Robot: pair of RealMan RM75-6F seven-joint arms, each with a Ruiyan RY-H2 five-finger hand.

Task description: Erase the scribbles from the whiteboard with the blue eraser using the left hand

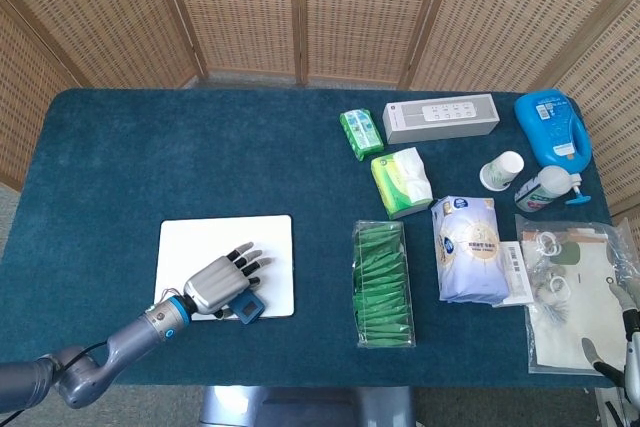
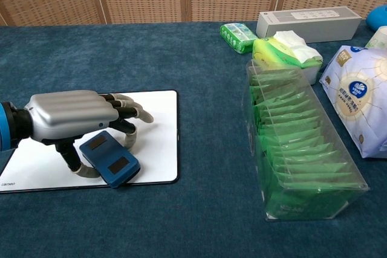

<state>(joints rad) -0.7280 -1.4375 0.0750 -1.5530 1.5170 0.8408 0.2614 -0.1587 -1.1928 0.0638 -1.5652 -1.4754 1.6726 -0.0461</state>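
Left hand [image 2: 72, 116] sits low over the near right portion of the whiteboard [image 2: 160, 113], palm down, with the blue eraser [image 2: 110, 159] caught beneath it between the thumb on the near side and the curled fingers [image 2: 130, 113] on the far side; the grip looks loose, more a cage than a firm clamp. The eraser lies flat on the board, angled, and its near corner reaches the board's front edge, possibly overhanging the dark border. In the head view the same eraser [image 1: 250, 307] shows at the board's lower right corner, peeking out from under the left hand [image 1: 222, 285]. No scribbles can be made out on the exposed white surface in either view; anything under the hand is hidden. Risks from here: a stroke carried further toward the near edge could run the eraser off the board onto the blue tablecloth [image 2: 199, 222], where the step down may tip it or twist it out of the light hold. Pressing while pushing sideways could also slide the board itself on the cloth. The right hand [image 1: 625, 342] is only partly visible at the head view's right margin, beside a clear plastic bag [image 1: 570, 292]; whether it is open cannot be judged.
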